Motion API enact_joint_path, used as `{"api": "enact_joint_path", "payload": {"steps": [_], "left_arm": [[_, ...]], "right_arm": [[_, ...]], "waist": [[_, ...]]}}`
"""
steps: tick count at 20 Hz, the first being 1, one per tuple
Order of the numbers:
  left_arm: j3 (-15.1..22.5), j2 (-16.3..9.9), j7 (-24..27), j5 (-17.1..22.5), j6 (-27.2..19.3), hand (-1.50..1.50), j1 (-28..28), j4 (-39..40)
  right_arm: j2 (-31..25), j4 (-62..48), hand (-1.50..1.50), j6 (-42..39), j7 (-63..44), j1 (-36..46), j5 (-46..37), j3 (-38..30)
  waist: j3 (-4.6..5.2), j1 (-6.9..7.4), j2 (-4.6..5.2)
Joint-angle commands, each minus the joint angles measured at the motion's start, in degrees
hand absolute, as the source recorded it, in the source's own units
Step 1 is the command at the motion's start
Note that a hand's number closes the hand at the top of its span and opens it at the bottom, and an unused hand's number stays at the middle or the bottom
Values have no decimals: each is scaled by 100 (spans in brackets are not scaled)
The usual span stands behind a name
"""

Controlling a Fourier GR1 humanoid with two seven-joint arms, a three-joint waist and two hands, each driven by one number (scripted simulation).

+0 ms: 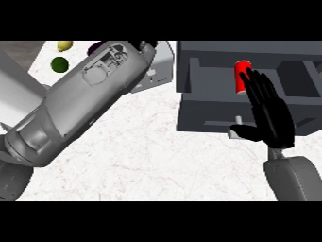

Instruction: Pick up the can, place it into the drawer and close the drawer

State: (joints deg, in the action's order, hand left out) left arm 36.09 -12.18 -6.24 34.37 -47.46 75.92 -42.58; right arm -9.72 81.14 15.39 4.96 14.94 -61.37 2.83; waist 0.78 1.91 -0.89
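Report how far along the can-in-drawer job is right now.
Done, by the look of it: the red can lies inside the open grey drawer. In hand: the right hand hangs over the drawer with straight fingers, beside the can but not curled round it. Left: closing the drawer, which is pulled out, its small handle toward the robot. The left hand is hidden beyond its raised forearm.

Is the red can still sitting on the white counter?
No, the red can lies inside the open grey drawer, beside the right robot hand.
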Motion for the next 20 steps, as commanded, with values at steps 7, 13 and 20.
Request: {"api": "enact_joint_path", "payload": {"steps": [7,13,20], "left_arm": [[-34,-977,-531,-162,343,-150,-590,-1075],[-11,-1263,-900,-241,309,-150,-786,-1569],[-91,-1613,-831,-240,542,-150,-1562,-2261]], "right_arm": [[23,-2135,-150,770,126,1104,-400,-433],[151,-3373,-150,1677,33,1950,-686,-778],[188,-4567,-150,2302,23,2966,-824,-1073]], "waist": [[-81,77,95],[-89,186,134],[-85,265,168]]}}
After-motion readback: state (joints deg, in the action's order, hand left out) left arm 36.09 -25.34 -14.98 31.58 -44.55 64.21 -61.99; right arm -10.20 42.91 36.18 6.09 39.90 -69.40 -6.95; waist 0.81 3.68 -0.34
